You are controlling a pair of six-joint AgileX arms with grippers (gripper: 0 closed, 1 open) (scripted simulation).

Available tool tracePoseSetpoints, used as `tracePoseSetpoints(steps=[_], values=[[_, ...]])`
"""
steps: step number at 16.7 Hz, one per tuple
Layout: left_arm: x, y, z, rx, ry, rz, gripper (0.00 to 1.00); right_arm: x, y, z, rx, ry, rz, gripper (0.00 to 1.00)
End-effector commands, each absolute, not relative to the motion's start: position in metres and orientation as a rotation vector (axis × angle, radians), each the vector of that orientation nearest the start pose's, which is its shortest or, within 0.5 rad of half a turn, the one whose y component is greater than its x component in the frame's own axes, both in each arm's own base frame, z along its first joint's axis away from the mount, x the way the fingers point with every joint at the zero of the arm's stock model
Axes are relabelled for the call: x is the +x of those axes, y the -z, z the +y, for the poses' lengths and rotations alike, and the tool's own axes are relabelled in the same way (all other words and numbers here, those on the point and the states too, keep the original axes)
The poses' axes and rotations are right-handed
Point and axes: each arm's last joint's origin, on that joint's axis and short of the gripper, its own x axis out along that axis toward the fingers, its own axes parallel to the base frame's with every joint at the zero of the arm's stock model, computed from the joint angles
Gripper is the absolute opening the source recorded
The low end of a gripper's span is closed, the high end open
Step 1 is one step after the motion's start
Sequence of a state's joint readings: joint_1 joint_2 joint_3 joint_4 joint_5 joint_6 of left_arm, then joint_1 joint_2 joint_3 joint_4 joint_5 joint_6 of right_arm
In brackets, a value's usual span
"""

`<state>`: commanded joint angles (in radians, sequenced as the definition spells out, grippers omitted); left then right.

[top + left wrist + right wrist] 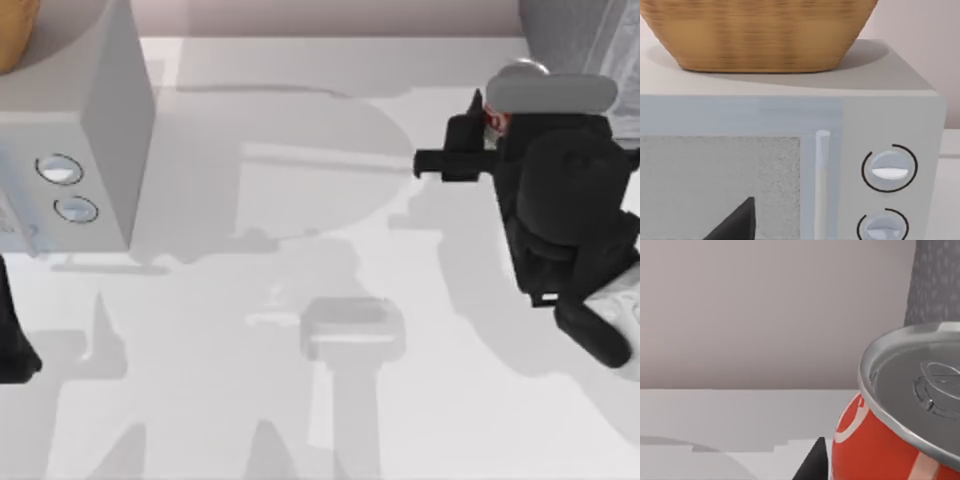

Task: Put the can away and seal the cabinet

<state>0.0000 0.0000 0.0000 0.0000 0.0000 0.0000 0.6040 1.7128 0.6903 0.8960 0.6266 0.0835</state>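
Observation:
The can (880, 440), red with a silver top, fills the near side of the right wrist view. One dark fingertip (812, 467) lies against its side. From above, my right gripper (497, 117) is at the back right of the table, shut on the can (492, 120), which the arm mostly covers. The microwave (95, 120) is a grey box with a windowed door (720, 185), a bar handle (822, 175) and two knobs (889, 169). Its door is closed. My left arm (12, 345) is in front of it, with one fingertip (737, 225) short of the door and gripper open.
A woven basket (755, 35) stands on top of the microwave. A grey patterned object (590, 30) sits at the back right corner, close behind the can. The pale back wall (765, 310) runs along the table's far edge.

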Motion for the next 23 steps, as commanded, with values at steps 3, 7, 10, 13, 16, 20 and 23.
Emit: tracePoseSetpoints(steps=[3,7,10,13,16,20,23], values=[[0.106,-0.160,-0.001,0.000,0.000,0.000,1.00,0.284,-0.173,0.176,-0.001,0.009,0.094,0.00],[0.106,-0.160,-0.001,0.000,0.000,0.000,1.00,0.283,-0.174,0.174,0.001,0.011,0.095,0.00],[0.106,-0.160,-0.001,0.000,0.000,0.000,1.00,0.277,-0.189,0.158,0.014,0.014,0.085,0.00],[0.106,-0.160,-0.001,0.000,0.000,0.000,1.00,0.261,-0.211,0.127,0.025,0.019,0.069,0.00],[0.106,-0.160,-0.001,0.000,0.000,0.000,1.00,0.234,-0.229,0.090,0.028,0.026,0.054,0.00],[0.106,-0.160,-0.001,0.000,0.000,0.000,1.00,0.186,-0.233,0.045,0.029,0.031,0.032,0.00],[0.106,-0.160,-0.001,0.000,0.000,0.000,1.00,0.151,-0.220,0.022,0.026,0.028,0.014,0.00]])
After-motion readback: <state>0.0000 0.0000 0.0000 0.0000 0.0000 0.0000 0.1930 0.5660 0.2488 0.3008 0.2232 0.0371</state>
